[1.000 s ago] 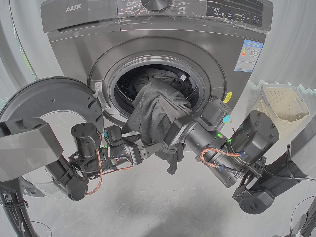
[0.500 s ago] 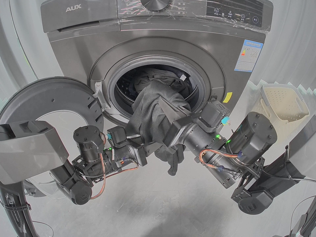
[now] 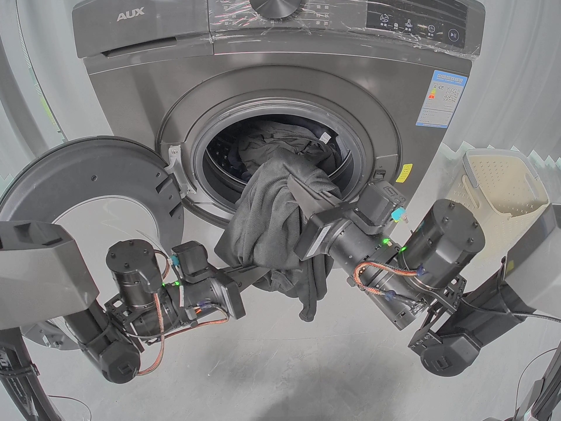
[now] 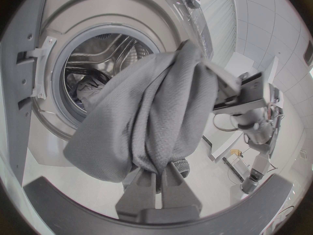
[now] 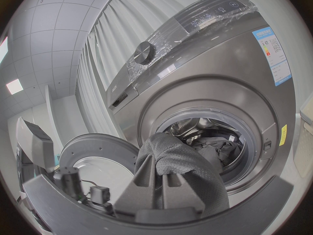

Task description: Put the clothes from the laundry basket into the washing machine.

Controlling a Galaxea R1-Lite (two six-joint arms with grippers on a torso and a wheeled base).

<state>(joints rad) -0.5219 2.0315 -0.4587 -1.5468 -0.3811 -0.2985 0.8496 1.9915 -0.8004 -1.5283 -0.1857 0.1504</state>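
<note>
Head view, frame centre: grey garment [image 3: 266,223] hangs in front of washing machine [image 3: 146,100] opening | right gripper [image 3: 294,183] fingers pinch its upper fold | left gripper [image 3: 257,274] fingers pinch its lower edge

Bright, even and diffuse throughout, with soft shadows only. Lit from above: glowing ceiling panel [image 5: 14,86] at 9 o'clock in right wrist view. Streaky glare on plastic wrap [image 3: 327,7] at 12 o'clock in head view. Dim inside drum [image 3: 225,147]. Strongly fisheyed in both wrist views, black at corners, straight edges bowed toward rim.
</note>
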